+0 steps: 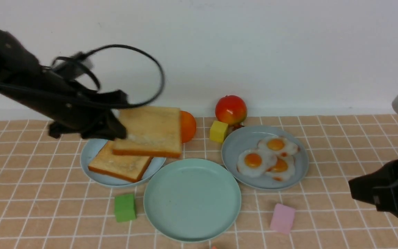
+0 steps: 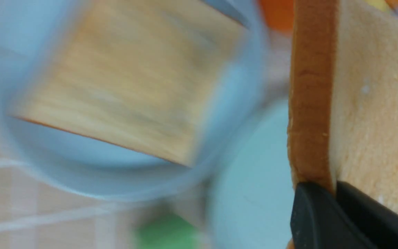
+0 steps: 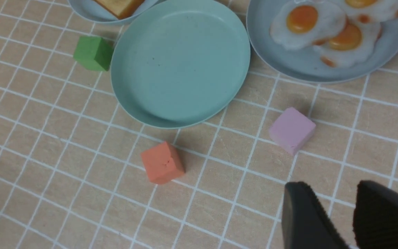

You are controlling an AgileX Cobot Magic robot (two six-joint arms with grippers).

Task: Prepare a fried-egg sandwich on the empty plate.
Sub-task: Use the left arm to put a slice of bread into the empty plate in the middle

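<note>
On the sky-blue plate (image 1: 92, 154), one toast slice (image 1: 119, 166) (second slice (image 1: 152, 131) above, clenched in left gripper (image 1: 119, 131)).

- Two toast slices: raised slice (image 1: 150, 129), lower slice (image 1: 119, 166).
- Three fried eggs (image 1: 268, 160).
- Three plates: mint-green plate (image 1: 192, 199), sky-blue plate (image 1: 90, 154), grey-blue plate (image 1: 241, 144).
- Four cubes: green cube (image 1: 125, 207), pink cube (image 1: 282, 218), yellow cube (image 1: 218, 131), orange cube (image 3: 162, 162).
- Two round fruits (image 1: 230, 109).

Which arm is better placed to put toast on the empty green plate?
Left: the left tool grips a raised toast slice beside the green plate; the right tool hangs empty farther off.
</note>
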